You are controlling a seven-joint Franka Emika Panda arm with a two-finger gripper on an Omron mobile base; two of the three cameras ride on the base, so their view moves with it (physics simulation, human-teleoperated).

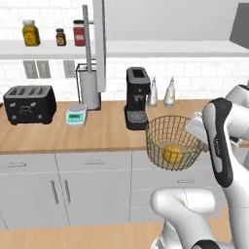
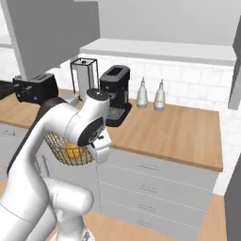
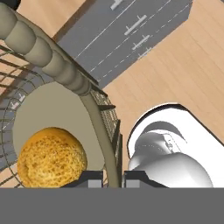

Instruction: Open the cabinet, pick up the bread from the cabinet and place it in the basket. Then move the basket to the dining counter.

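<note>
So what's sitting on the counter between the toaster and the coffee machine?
In the left base view, a small teal kitchen scale and a paper towel holder stand between the toaster and the coffee machine.

The bread (image 1: 172,152) lies in the basket (image 1: 163,127), which hangs off the counter (image 1: 104,131), before the drawers (image 2: 150,176), right of and before the coffee machine (image 1: 136,97). The claw (image 3: 114,177) seems clamped on the basket's rim. Toaster (image 1: 29,103) and scale (image 1: 76,115) sit leftward on the counter; jars (image 1: 31,32) stand on the shelf (image 1: 44,48) above.
</note>
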